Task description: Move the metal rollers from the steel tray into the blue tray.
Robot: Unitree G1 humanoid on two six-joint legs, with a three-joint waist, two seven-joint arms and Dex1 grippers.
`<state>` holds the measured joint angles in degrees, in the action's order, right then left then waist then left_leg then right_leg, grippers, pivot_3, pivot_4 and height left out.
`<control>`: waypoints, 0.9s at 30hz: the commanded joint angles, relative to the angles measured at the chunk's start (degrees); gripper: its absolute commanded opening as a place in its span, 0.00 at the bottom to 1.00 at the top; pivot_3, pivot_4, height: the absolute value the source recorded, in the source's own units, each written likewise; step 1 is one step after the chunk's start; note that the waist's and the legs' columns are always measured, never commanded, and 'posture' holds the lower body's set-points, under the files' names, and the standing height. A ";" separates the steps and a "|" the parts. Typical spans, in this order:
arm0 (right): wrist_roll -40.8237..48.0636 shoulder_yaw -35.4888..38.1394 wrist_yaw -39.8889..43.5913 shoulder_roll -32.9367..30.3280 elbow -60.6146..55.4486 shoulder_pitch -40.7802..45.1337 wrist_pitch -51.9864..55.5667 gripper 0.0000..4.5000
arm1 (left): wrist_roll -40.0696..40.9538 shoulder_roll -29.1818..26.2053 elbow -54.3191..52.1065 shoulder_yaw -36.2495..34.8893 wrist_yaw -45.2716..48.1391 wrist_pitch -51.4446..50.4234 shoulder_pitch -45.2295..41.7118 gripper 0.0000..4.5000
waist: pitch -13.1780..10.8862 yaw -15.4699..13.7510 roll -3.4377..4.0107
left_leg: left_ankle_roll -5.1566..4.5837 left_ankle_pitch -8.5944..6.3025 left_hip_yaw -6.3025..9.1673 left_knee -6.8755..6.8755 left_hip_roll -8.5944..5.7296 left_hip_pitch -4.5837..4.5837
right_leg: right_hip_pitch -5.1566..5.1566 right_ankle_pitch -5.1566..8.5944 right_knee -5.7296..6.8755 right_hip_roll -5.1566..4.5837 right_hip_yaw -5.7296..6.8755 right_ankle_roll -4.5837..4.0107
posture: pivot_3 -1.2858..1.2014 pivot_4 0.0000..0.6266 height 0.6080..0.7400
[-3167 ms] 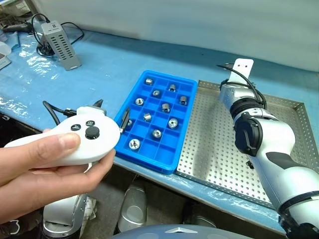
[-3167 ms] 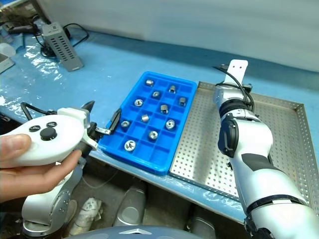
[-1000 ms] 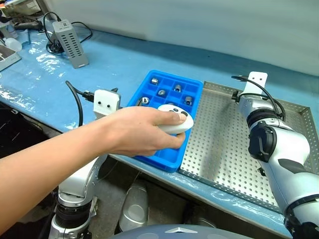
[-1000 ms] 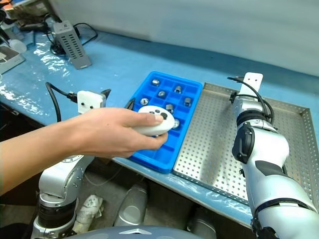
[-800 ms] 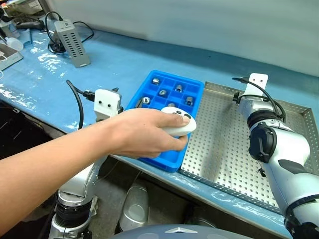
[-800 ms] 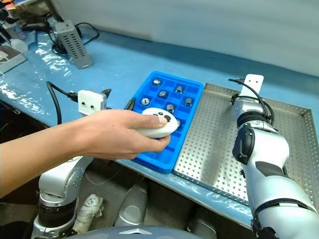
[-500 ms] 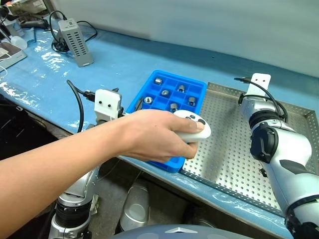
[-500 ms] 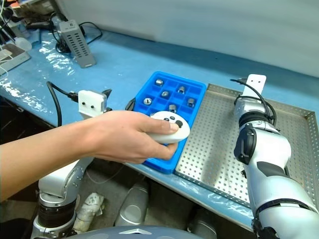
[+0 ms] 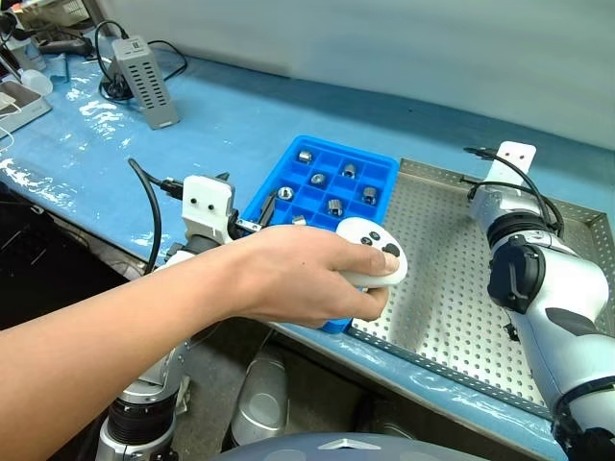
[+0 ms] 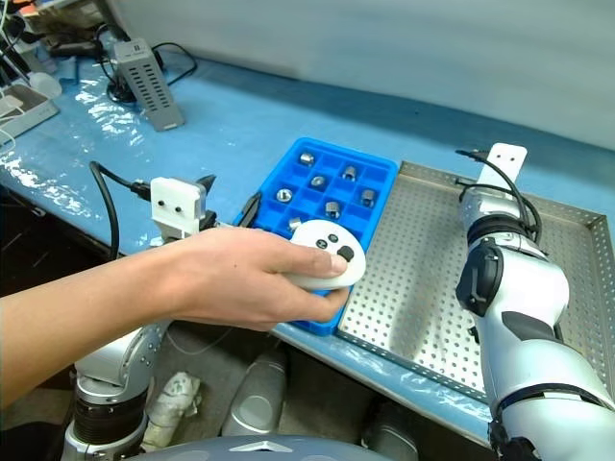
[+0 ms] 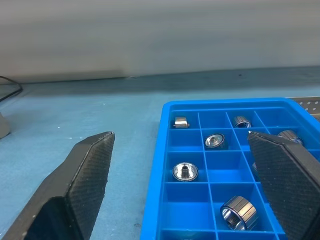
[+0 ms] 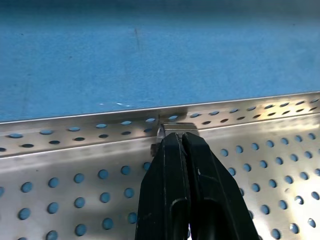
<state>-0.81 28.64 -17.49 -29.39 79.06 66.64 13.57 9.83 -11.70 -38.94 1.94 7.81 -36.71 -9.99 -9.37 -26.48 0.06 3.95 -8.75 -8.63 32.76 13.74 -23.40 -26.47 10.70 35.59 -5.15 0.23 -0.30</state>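
More than five metal rollers (image 9: 334, 206) are counted in one blue tray (image 9: 377, 171); one steel tray (image 9: 442, 288); one white controller (image 9: 370, 264).

The blue tray (image 9: 332, 197) is bright blue with a grid of square cells; the rollers (image 11: 239, 211) in it are shiny silver. The steel tray (image 12: 75, 170) is silver-grey, dotted with round holes. The table (image 9: 211, 115) is light blue. A hand (image 9: 298, 288) holds a white controller (image 9: 373, 259) with black buttons. Both grippers' fingers (image 11: 90, 170) are black.
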 commanded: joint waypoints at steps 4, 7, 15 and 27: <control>0.42 0.74 -0.59 -0.07 -0.47 0.82 -0.99 0.35 | 1.22 0.38 -3.33 -1.35 -0.16 -0.21 -0.08 1.00 | 0.00 -0.02 0.00 | 0.00 0.00 0.00 0.00 0.00 0.04 | 0.03 0.00 0.00 0.00 0.00 0.00 | 0.81 0.24 1.00; -0.08 0.14 -0.37 0.14 -0.45 0.76 -0.95 0.50 | 1.97 0.57 -3.72 -2.01 -0.08 -0.47 0.08 1.00 | 0.00 -0.05 0.00 | 0.00 0.00 0.00 0.00 -0.01 0.04 | 0.05 0.00 0.00 -0.01 0.00 0.00 | 0.81 0.24 1.00; -2.93 -2.41 -3.88 -0.09 -0.35 0.07 -0.06 0.50 | 2.24 -0.13 -6.44 -2.87 -0.64 -2.12 2.11 1.00 | 0.00 -0.05 0.01 | 0.01 0.01 0.00 0.00 0.00 0.04 | 0.05 0.00 -0.02 0.00 0.01 0.00 | 0.82 0.24 1.00; -0.73 0.12 -4.02 0.05 -0.36 -0.60 -0.43 0.50 | 0.24 0.07 -15.84 -5.42 -5.51 -6.29 9.67 1.00 | -0.01 -1.77 0.02 | -0.04 -0.02 0.05 -0.01 -0.01 0.06 | 0.07 0.01 -0.03 0.00 0.02 0.01 | 0.86 0.24 1.00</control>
<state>-1.58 28.13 -21.38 -28.81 79.06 65.57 13.75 10.26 -11.71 -51.35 -2.67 2.80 -42.96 -0.56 -9.38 -28.25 0.08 3.91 -8.77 -8.58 32.76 13.73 -23.33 -26.38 10.71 35.56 -5.16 0.25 -0.29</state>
